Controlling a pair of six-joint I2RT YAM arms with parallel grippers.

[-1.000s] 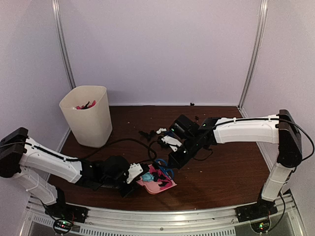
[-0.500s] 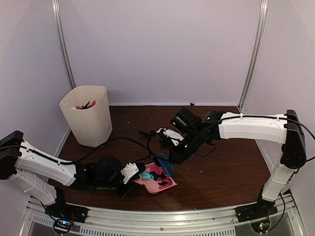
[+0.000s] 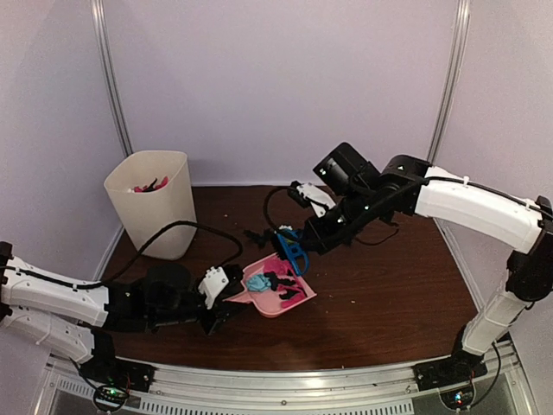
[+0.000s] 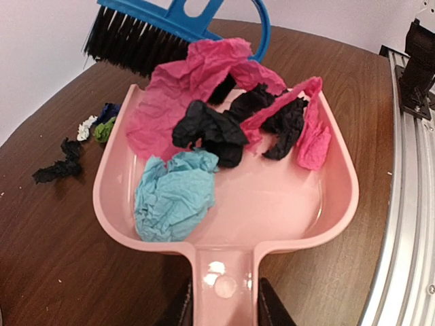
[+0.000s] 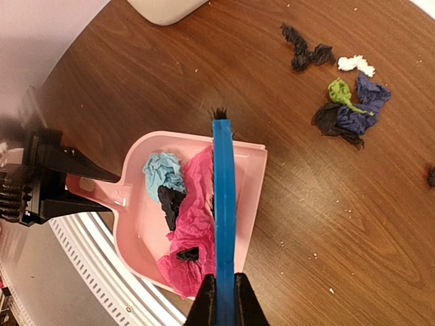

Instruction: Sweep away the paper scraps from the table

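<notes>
- Brush (image 3: 292, 249) position is the main change. Over the last second the right arm has lifted and drawn back toward the far wall, so the bristles now sit at the open lip of the dustpan (image 3: 302, 296) rather than low over its middle.
- The left arm has lifted too, and the pan is now held higher above the bench.
- This suggests one load is gathered and the brush is freed to reach for the rest.
- The right tool (image 5: 221, 299) is pressed together on the brush's flat blue handle. The left tool (image 4: 224, 305) pinches the pan's short handle.
- Paper scraps (image 4: 204, 136) lie heaped in the pan: a big crumpled pink sheet, black twists and a light blue wad, all soft and creased.
- Leftover scraps (image 5: 350, 109) in black, white, green and dark blue stay on the bench (image 3: 389, 285), near the pan's lip but apart from it.
- The pan is glossy pink plastic, a shallow scoop with raised walls. The brush has stiff black bristles and a looped blue grip.
- The bench is dark wood-grain, flecked with pale crumbs.
- A cream tapered bin (image 3: 154, 203) already holds a few scraps.
</notes>
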